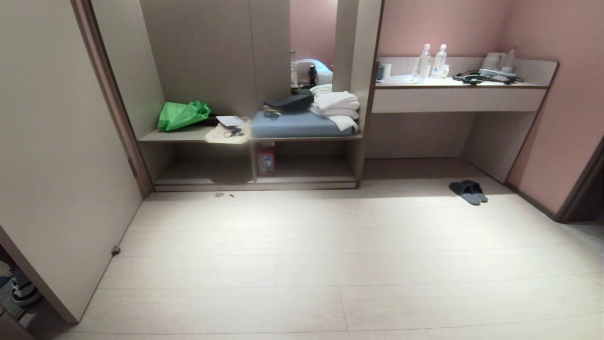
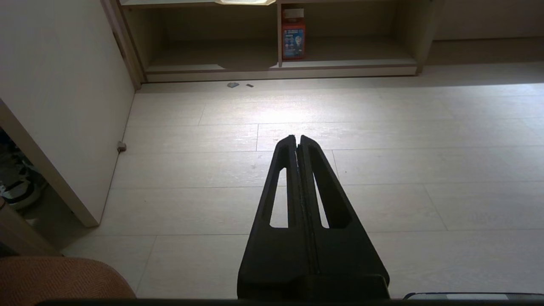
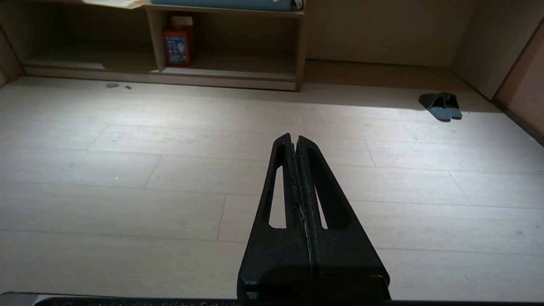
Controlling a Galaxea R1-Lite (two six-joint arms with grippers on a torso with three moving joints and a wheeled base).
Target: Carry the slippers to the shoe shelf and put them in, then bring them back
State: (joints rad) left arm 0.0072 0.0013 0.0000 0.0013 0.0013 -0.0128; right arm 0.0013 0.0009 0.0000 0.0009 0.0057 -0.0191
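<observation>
slippers sit together on the floor at about 2 o'clock from you, well apart from both arms, toes pointing roughly 5 o'clock. right end effector is nearer, closed, empty. left end effector closed, empty. shoe shelf at 11 o'clock.

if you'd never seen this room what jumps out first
Probably the green bag on the bench above the shoe shelf, the brightest thing here. Next, the red box at the shelf's upright divider, with both cubbies otherwise bare. Then the slippers, a dark pair alone on the pale floor off to the right, before the desk recess; the left gripper and right gripper hang shut above the floor.
</observation>
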